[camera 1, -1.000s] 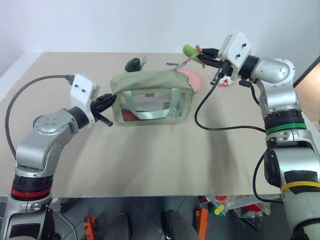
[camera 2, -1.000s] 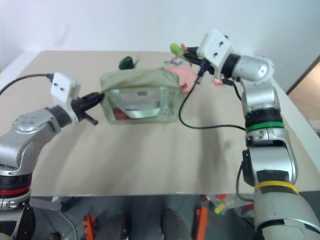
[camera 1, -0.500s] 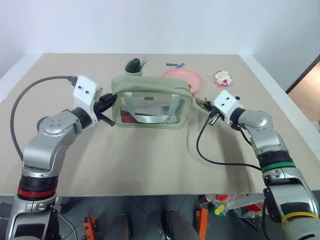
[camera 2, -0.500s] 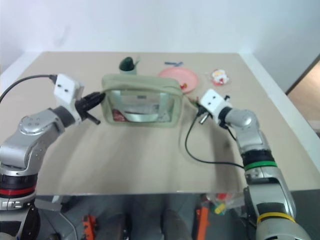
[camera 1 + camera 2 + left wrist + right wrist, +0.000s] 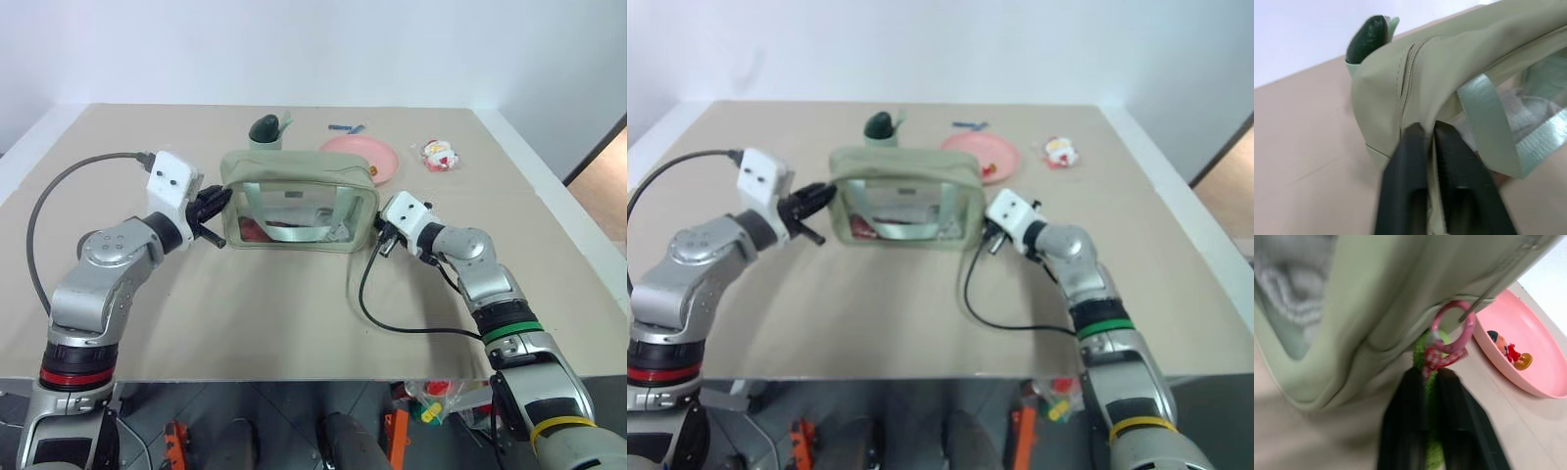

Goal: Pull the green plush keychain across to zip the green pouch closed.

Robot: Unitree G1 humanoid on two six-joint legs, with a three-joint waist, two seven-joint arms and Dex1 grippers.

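- The green pouch (image 5: 299,201) sits upright a little left of centre in the left eye view, on the tan table (image 5: 294,313), its clear side panel facing the camera and its strap handle draped over that panel.
- The left gripper (image 5: 215,208) is at the pouch's left end, in the left-centre of the frame. In the left wrist view its two black fingers (image 5: 1405,171) stand nearly together with a fold of the pouch's fabric seam pinched between them, just under the end of the zipper line.
- The right gripper (image 5: 377,233) is at the pouch's right end, just right of centre in the frame.
- The green plush keychain (image 5: 1431,396) lies between the right gripper's fingers (image 5: 1454,416), which are closed on it. Lime-green plush shows in the narrow gap and above the tips, near the middle of the right wrist view.
- A pink ring (image 5: 1453,326) and a red-checked bow sit just above the fingertips, linking the keychain to the pouch's end.
- A pink plate (image 5: 360,157) stands behind the pouch's right end, upper centre of the frame, with a small figure lying in it.
- A sage-green cup (image 5: 265,130) stands behind the pouch's left end.
- A red-and-white toy figure (image 5: 438,154) lies in the upper right, well apart from the pouch.
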